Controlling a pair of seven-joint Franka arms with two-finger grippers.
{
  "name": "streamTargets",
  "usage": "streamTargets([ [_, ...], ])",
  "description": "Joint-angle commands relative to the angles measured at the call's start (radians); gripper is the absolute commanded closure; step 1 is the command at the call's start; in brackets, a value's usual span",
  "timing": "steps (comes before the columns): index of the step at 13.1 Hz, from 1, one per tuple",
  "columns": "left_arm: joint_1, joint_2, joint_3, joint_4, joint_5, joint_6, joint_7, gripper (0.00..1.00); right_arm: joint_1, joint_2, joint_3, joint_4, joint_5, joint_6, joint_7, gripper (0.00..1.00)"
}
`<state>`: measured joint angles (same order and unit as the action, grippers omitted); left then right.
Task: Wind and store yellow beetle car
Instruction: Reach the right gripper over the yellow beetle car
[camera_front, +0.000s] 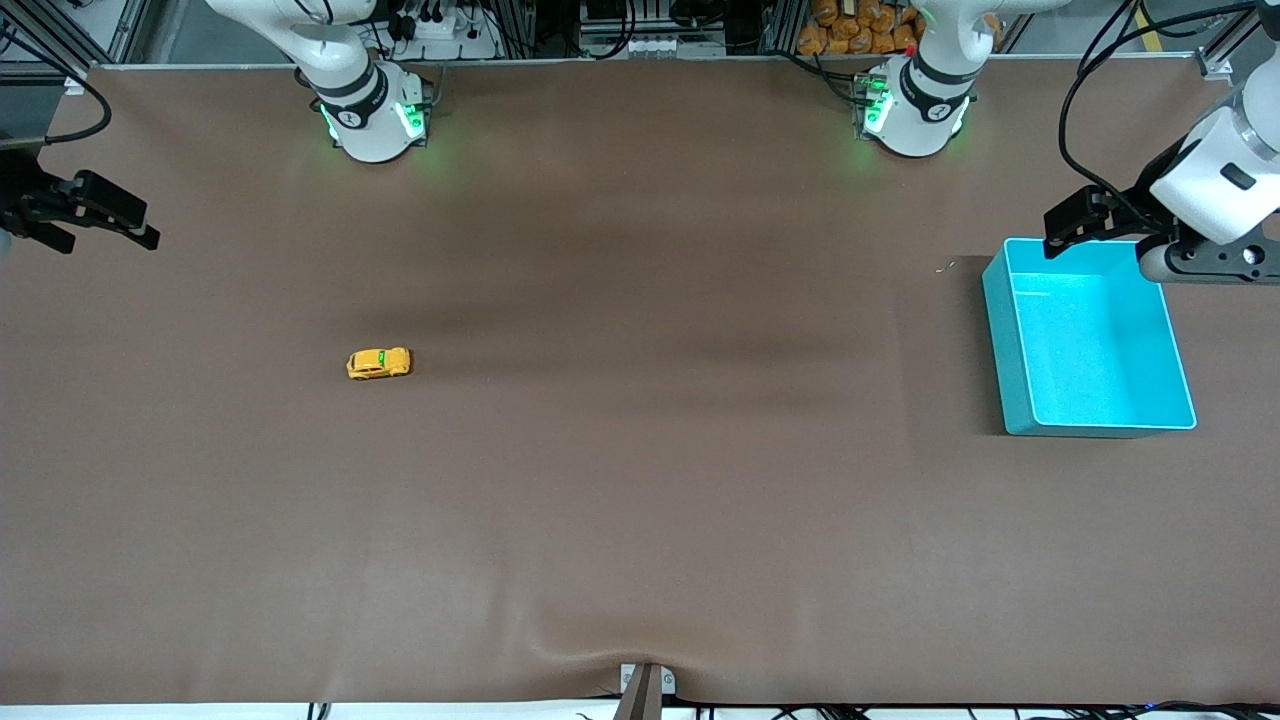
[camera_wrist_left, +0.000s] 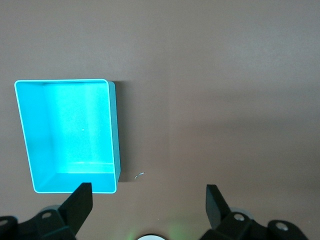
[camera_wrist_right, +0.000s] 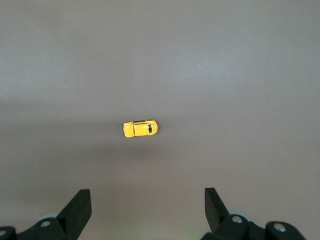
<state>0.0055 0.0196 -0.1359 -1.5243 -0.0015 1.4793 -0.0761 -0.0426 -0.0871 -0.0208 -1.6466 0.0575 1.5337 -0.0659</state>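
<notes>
Yellow beetle car (camera_front: 379, 363) on the brown surface (camera_front: 640, 480) toward the right arm's end, well apart from the teal bin (camera_front: 1010, 350); right claw (camera_wrist_right: 147, 210) and left claw (camera_wrist_left: 149, 205) wide open, empty; a mis-centred pinch may roll it away.

Yellow-orange beetle car (camera_front: 379, 363) with dark windows; plain teal bin (camera_front: 1090, 340); uniform brown table (camera_front: 640, 500); black grippers.

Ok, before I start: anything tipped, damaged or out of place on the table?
Nothing stands out. The tiny yellow beetle-shaped toy car sits upright on its wheels on the brown table; the teal plastic bin stands empty and level. A tiny pale speck lies beside the bin. The left gripper and right gripper are open.
</notes>
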Motion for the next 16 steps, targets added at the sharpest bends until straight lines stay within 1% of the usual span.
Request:
streamTargets([
  [1, 0.005, -0.007, 0.001, -0.001, -0.005, 0.000, 0.021, 0.00, 0.007, -0.008, -0.001, 0.008, 0.001, -0.015, 0.005, 0.00],
  [8, 0.007, -0.006, 0.001, 0.001, -0.008, -0.001, 0.022, 0.00, 0.009, -0.008, 0.004, 0.011, -0.001, -0.023, -0.012, 0.00],
  [11, 0.016, -0.007, 0.005, -0.001, -0.002, -0.002, 0.019, 0.00, 0.016, -0.008, 0.005, 0.039, -0.001, -0.041, -0.012, 0.00],
  [13, 0.014, -0.012, 0.009, -0.001, 0.032, -0.004, 0.018, 0.00, 0.046, -0.006, 0.002, 0.063, -0.002, -0.047, -0.012, 0.00],
  [15, 0.014, -0.012, 0.009, -0.001, 0.038, -0.005, 0.016, 0.00, 0.043, 0.006, 0.019, 0.054, 0.007, -0.037, -0.032, 0.00],
  [16, 0.014, -0.012, 0.009, -0.001, 0.038, -0.005, 0.021, 0.00, 0.046, 0.024, 0.039, 0.041, 0.007, -0.023, -0.048, 0.00],
])
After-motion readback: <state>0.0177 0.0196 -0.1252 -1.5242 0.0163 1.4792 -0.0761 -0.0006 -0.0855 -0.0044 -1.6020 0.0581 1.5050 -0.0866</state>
